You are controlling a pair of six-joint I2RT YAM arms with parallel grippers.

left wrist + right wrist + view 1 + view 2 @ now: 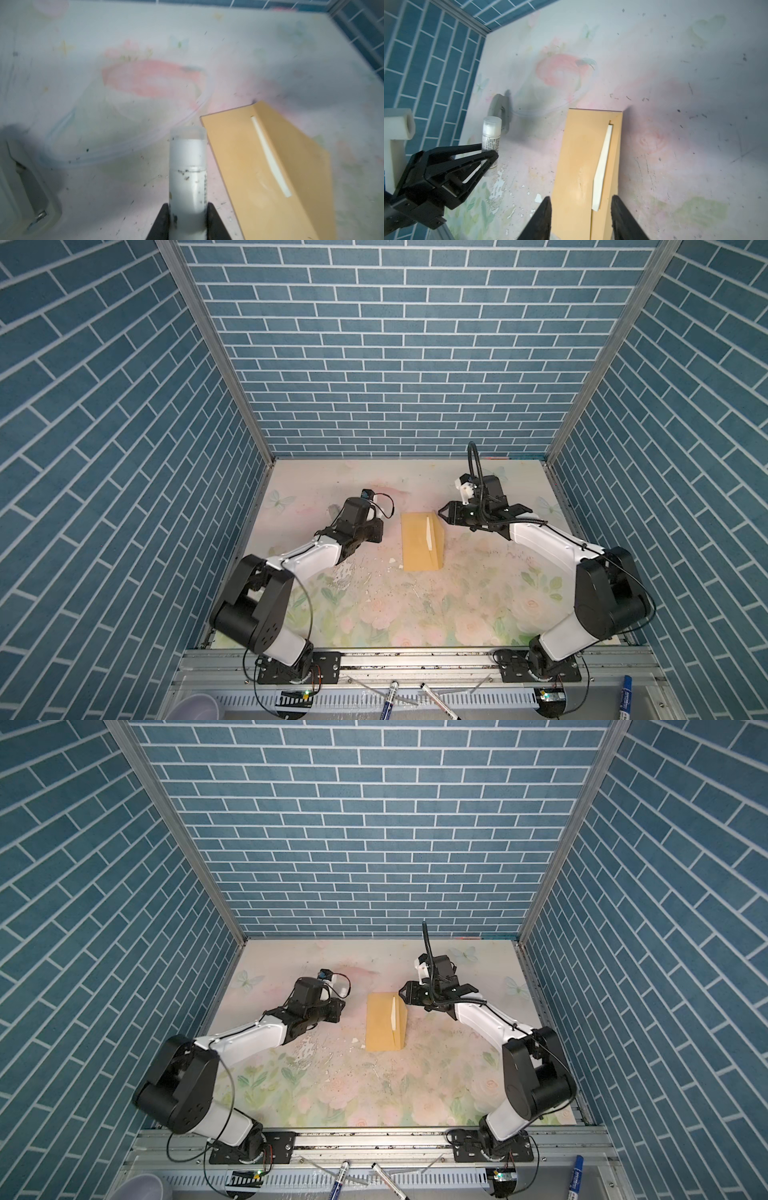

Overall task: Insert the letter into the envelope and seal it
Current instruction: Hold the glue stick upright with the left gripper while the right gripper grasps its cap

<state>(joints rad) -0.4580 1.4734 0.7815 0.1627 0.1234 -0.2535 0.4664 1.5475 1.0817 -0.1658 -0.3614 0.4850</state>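
my left gripper (188,207) is clamped on a white glue stick (188,164), just beside the envelope (415,543) lying on the table (374,614). my right gripper (581,197) hangs with its jaws apart near the envelope's far end. a white strip (602,166) shows under the part-raised flap, maybe the letter.

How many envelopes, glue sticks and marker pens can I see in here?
Envelope: 1, mustard yellow
Glue stick: 1, held between the left arm's fingers
Marker pens: 3, along the front ledge
Total: 5
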